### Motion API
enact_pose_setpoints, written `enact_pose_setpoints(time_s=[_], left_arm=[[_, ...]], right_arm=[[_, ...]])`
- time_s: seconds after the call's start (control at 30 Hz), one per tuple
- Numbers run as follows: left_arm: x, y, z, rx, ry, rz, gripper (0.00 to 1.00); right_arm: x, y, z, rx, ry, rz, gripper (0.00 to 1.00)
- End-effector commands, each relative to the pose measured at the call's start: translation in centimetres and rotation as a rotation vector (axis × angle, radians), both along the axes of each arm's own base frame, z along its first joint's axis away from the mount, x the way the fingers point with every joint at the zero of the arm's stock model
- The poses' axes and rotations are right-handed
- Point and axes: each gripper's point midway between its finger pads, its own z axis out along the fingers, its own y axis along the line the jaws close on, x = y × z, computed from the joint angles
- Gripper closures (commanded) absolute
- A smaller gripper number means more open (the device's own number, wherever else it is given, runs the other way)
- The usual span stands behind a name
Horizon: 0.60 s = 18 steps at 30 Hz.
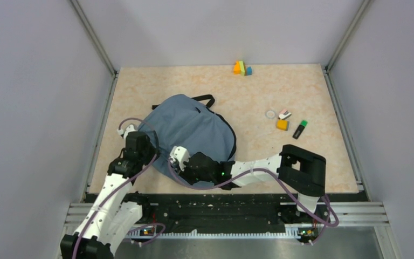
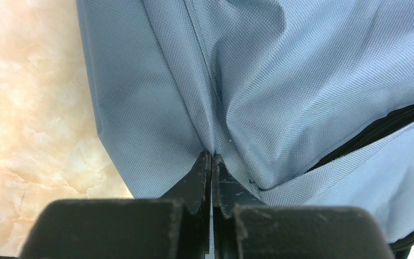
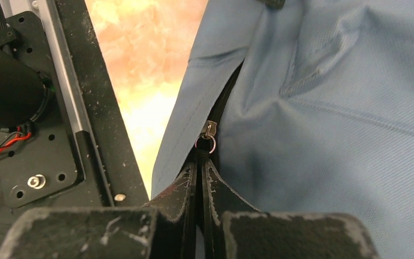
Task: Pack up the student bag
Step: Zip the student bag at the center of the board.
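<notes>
The student bag (image 1: 191, 129), a soft dusty-blue backpack with a black top loop, lies flat in the left middle of the table. My left gripper (image 1: 146, 141) sits at its left edge, shut on a pinched fold of the bag's fabric (image 2: 211, 154). At the bag's near edge, my right gripper (image 1: 177, 162) is shut on the black cord of the zipper pull (image 3: 205, 141), just below its small metal ring. The dark zipper line (image 2: 377, 129) runs along the bag's side and looks slightly parted.
A small ring (image 1: 270, 114), a pink-and-white piece (image 1: 284, 114), an orange block (image 1: 282, 124) and a dark green-tipped marker (image 1: 300, 129) lie at right of the bag. Coloured blocks (image 1: 242, 68) stand at the far edge. The black mounting rail (image 1: 221, 202) runs along the near edge.
</notes>
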Motion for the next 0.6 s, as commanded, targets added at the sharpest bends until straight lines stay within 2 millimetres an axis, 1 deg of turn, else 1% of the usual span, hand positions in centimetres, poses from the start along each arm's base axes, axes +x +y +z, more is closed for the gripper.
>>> enact_pose_setpoints(time_s=[0.0,0.07,0.13,0.23,0.33,0.37,0.57], left_arm=[[3.0,2.1,4.9,0.08,-0.186,0.073,1.0],[3.5,2.3,5.7,0.097,-0.2,0.073,1.0],[4.0,2.4,6.2,0.109,-0.208,0.07,1.0],[4.5,2.6,6.8,0.123,-0.224,0.067,1.0],[5.0,2.8,7.5,0.13,-0.25,0.067,1.0],[5.2,2.9,7.7,0.131,-0.257,0.068,1.0],[6.1,3.7,8.3,0.147,-0.28,0.078,1.0]], right_arm=[[-1.7,0.3,1.8,0.007,0.138,-0.023,1.0],[-2.0,0.1,1.6,-0.015,0.17,-0.031,1.0],[-2.0,0.0,1.8,-0.025,0.189,-0.045,1.0],[-1.8,-0.3,2.0,-0.034,0.221,-0.058,1.0],[-1.4,-0.8,1.7,-0.043,0.268,-0.074,1.0],[-1.6,-0.9,1.6,-0.044,0.288,-0.063,1.0],[-1.6,-2.0,1.6,-0.065,0.307,-0.075,1.0]])
